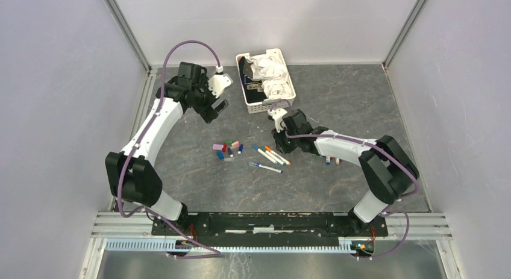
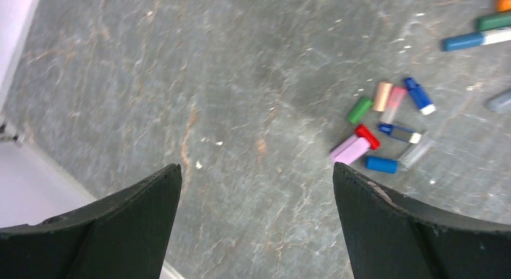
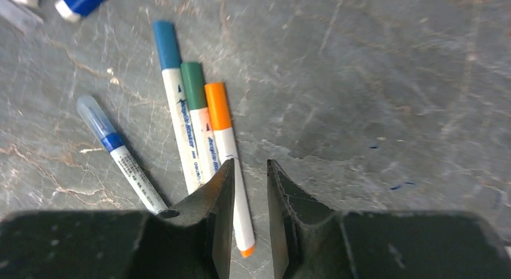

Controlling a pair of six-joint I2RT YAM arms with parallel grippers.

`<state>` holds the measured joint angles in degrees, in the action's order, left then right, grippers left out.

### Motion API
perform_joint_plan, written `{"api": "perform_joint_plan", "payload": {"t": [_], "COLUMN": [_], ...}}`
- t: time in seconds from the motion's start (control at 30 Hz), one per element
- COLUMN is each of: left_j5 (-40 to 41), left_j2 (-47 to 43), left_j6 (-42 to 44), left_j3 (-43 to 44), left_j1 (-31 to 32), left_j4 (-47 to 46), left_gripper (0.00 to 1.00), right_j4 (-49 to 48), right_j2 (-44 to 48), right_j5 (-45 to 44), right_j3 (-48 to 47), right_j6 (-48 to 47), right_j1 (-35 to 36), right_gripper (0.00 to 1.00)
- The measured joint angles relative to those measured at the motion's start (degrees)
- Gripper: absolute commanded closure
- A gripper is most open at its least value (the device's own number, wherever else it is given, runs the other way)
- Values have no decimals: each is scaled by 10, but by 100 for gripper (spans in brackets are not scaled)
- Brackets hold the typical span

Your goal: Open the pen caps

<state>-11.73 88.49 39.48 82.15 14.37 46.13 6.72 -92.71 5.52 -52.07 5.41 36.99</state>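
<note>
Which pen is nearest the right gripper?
The orange-capped pen, rightmost of three side by side; its barrel shows between the right gripper's fingers, while the others lie farther off.

The worktop point(image 1: 349, 104) is a dark grey surface with a stone pattern and thin pale veins. Plain pale walls point(image 1: 54, 80) close it on the left, back and right. Two metal posts point(image 1: 125, 29) stand in the back corners. Silver rails point(image 1: 431, 226) run along the near edge. The light is soft and even.
</note>
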Motion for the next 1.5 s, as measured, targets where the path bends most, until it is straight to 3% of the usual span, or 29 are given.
{"api": "perform_joint_plan", "payload": {"t": [0.27,0.7,1.23,1.5], "left_j5": [59,56,-17,-79], "left_j2": [-53,-76,-75,-56], "left_j6": [-32,-64,-74,-78], "left_j3": [-40,-42,-52,-62], "left_j1": [-13,-31,-30,-30], "left_j4": [-65,-86,-82,-68], "left_gripper": [0,0,0,0], "right_j4": [12,19,38,44], "right_j2": [-32,-26,-33,-57], "right_j5": [6,-4,-17,-25], "right_j3": [-3,-5,-5,-19], "right_j6": [-19,-28,-36,-40], "right_j1": [24,35,47,46], "right_gripper": [71,66,72,81]}}
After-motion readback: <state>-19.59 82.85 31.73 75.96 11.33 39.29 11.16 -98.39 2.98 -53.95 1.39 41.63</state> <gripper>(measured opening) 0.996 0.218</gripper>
